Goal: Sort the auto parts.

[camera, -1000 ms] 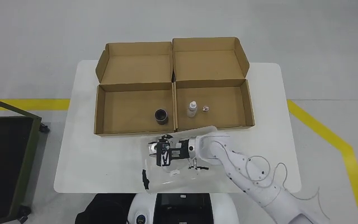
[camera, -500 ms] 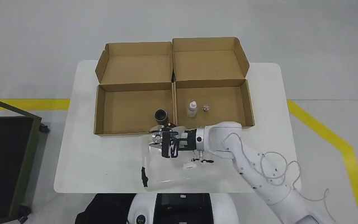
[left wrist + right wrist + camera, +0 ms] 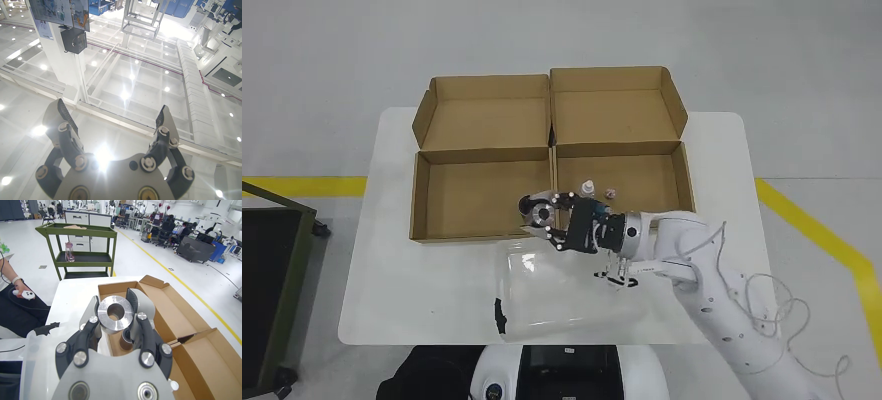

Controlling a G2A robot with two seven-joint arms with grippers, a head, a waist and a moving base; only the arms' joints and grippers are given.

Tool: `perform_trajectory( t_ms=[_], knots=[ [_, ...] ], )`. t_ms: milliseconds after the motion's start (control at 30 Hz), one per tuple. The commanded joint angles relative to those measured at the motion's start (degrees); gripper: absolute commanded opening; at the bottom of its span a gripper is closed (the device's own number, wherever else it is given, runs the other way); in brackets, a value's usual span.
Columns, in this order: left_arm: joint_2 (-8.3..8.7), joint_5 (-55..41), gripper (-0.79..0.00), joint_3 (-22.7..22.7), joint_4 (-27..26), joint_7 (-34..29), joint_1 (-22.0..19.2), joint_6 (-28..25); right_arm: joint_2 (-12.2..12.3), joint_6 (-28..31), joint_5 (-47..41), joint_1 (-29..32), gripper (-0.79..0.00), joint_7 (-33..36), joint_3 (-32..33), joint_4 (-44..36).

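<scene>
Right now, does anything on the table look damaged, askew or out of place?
Only the clear plastic container near the white table's front edge: a ragged scrap of black tape sticks to its corner. The two brown cardboard boxes sit square, side by side.

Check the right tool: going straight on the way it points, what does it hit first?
Likely the floor or far wall of the cardboard box. The right tool, holding the metal ring, points across it, seemingly above the dark cylinder inside; depth unclear.

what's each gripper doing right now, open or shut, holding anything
Left gripper: open, holding nothing.
Right gripper: closed on a metal ring.
</scene>
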State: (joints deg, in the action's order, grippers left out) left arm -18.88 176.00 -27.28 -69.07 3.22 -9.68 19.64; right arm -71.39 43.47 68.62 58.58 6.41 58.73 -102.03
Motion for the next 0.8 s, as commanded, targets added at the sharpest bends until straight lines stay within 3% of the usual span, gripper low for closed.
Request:
perform_trajectory(
  t_ms=[0,433,767],
  knots=[
    [0.00,0.00,0.000,0.00,0.00,0.00,0.00,0.00,0.10,-0.49,-1.22,0.29,-0.785,-0.30,0.94,-0.61],
    [0.00,0.00,0.000,0.00,0.00,0.00,0.00,0.00,0.68,-3.29,-8.75,2.29,-0.785,-4.89,7.53,-4.94],
    [0.00,0.00,0.000,0.00,0.00,0.00,0.00,0.00,0.77,-3.50,-12.83,3.39,-0.785,-7.44,9.02,-7.32]
  ],
)
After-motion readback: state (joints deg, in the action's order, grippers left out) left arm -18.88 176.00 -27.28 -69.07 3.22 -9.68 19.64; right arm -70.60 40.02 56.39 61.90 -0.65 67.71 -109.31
